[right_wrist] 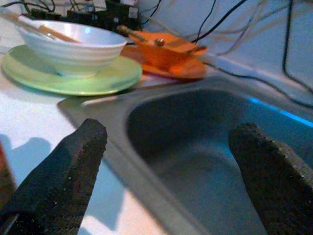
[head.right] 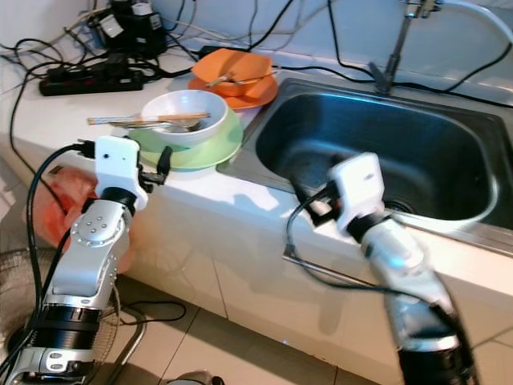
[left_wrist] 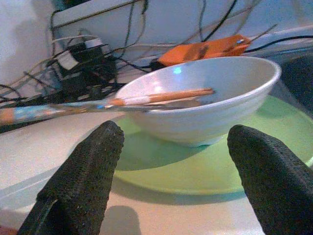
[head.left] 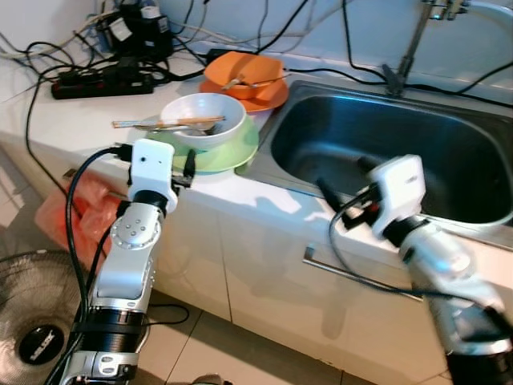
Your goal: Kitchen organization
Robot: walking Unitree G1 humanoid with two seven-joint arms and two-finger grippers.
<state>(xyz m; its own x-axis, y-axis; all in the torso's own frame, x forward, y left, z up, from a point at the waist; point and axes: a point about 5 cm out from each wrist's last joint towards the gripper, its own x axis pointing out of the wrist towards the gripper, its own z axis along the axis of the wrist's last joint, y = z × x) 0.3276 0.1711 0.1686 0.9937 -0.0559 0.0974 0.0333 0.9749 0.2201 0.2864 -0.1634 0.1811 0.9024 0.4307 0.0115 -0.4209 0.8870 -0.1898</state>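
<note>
White counter point(head.left: 240, 200) with steel sink point(head.left: 385, 144), both my arms raised.

I see my right gripper point(right_wrist: 166, 161) spread wide over the sink's near rim, my left gripper point(left_wrist: 178, 166) parted just short of the green plate point(left_wrist: 205, 171) carrying the white bowl point(left_wrist: 205, 107) and chopsticks point(left_wrist: 156, 96).

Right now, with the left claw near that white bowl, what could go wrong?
The chopsticks lie loose across the white bowl and overhang its rim, so lifting it could tip them off. The bowl only sits on the green plate, which may slide. The open left claw could also nudge the plate toward the sink.
</note>
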